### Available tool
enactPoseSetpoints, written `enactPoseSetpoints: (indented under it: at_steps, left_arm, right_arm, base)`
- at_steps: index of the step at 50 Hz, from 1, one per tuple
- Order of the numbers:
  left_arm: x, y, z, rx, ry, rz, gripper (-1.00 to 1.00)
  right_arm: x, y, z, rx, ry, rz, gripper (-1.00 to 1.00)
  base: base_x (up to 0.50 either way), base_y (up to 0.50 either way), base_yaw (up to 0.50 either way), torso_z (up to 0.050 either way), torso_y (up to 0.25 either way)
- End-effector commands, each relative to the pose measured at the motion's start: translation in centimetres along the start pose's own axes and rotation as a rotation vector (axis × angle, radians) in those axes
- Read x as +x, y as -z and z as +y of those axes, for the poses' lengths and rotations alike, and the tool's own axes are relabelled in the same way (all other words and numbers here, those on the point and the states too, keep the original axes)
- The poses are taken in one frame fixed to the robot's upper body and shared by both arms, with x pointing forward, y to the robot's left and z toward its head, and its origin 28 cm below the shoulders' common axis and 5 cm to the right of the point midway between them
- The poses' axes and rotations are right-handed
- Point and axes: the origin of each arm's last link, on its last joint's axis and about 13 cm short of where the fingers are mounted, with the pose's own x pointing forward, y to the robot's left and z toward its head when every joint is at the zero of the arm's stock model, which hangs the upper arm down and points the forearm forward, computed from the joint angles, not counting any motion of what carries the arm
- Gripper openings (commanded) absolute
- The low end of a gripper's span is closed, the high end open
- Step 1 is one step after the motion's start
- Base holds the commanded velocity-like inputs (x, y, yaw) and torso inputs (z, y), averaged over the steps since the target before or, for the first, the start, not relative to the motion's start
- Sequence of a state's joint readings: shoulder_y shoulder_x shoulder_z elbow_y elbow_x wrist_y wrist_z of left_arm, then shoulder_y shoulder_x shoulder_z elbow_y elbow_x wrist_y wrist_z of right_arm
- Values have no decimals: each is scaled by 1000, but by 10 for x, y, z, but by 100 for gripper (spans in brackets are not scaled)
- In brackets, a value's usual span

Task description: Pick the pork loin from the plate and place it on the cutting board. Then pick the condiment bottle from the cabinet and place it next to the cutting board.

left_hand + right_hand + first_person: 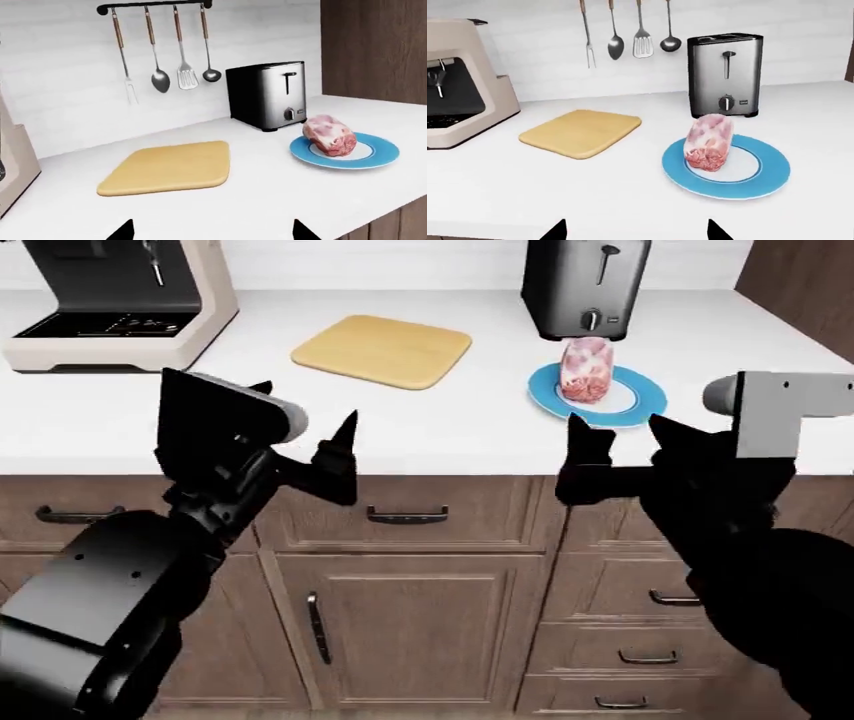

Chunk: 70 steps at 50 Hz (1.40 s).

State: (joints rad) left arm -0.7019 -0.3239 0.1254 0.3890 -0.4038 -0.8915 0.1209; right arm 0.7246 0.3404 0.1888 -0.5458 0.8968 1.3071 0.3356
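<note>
Head view: the left tool and right tool both gape wide, empty, at the worktop front edge. Beyond the right one, the pork loin sits on the plate; the cutting board lies bare further left.

Pink pork loin marbled white — blue-rimmed, white-centred plate — plain tan cutting board.

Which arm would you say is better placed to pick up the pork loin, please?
The right. Its end effector hangs open just in front of the plate holding the pork loin; the left end effector sits in front of the cutting board.
</note>
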Motion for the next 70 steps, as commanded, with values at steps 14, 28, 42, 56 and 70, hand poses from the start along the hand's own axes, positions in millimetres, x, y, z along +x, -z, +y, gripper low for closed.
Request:
enactPoseSetpoints:
  at_steps: [14,28,42,56,70]
  left_arm:
    - [19,-118,49,190,62,28,100]
    - [13,-118,53,182,41,48,100]
    - [11,-123,55,200,44,46,100]
    - [9,-122,53,195,64,50,100]
    - [10,-117,53,184,65,59,100]
  right_arm:
    - [-22,-125,-9,-149,-41,-18,100]
    - [-25,-117,-11,-115,-40,32,100]
    - [-34,-108,-12,-84,-28,86,100]
    - [-40,-99,-15,-53,13,100,100]
    - [-47,-120,-12,-42,257,378,100]
  base:
    - [432,0,0,0,0]
    - [432,0,0,0,0]
    - [433,0,0,0,1]
    - [381,0,0,0,1]
    - [0,0,0,0,0]
